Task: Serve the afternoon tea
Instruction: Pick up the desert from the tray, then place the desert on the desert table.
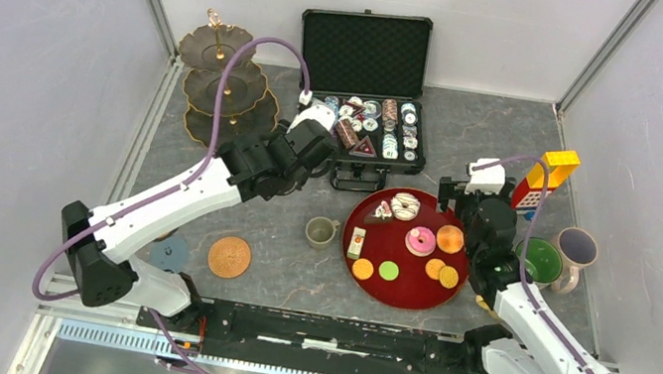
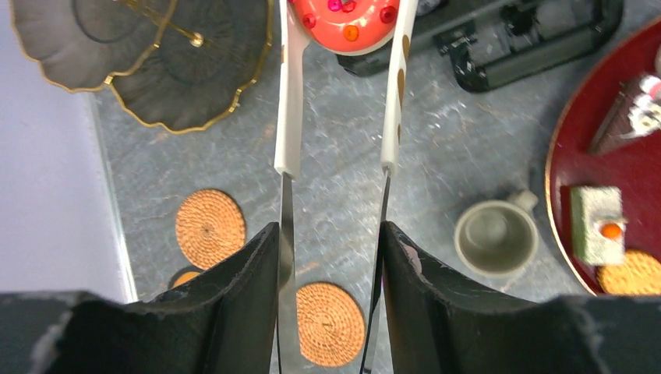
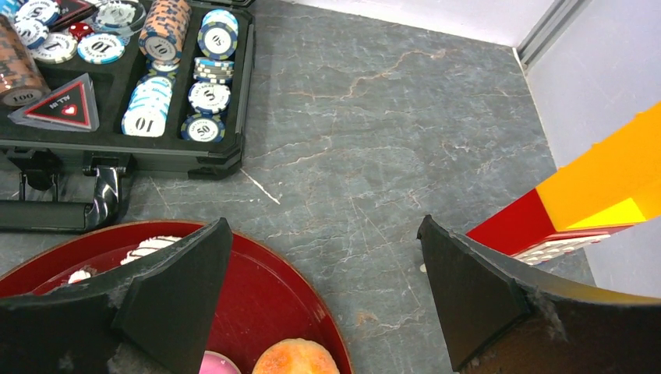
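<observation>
Left pincer (image 2: 330, 234) of mine is clenched on white-tipped tongs (image 2: 289, 117), and their tips pinch a red-frosted donut (image 2: 348, 22) with coloured sprinkles. It sits by the front edge of the black poker-chip case (image 1: 364, 52), between the dark three-tier stand (image 2: 191, 82) and the red tray (image 2: 564, 167).

On that tray lie a white-striped donut (image 1: 405, 206), a pink donut (image 1: 420, 240), an orange round (image 1: 363, 268), a green round (image 1: 389, 269) and a cake slice (image 1: 382, 210). A grey-green mug (image 2: 496, 236) stands on the table (image 2: 444, 148) just beside the tray's left rim.

My right pincer (image 3: 323, 226) is released, jaws wide, over the tray's far-right rim — a green mug (image 1: 537, 262), a lilac mug (image 1: 579, 246) and the red-yellow block tower (image 3: 600, 187) are beyond.
</observation>
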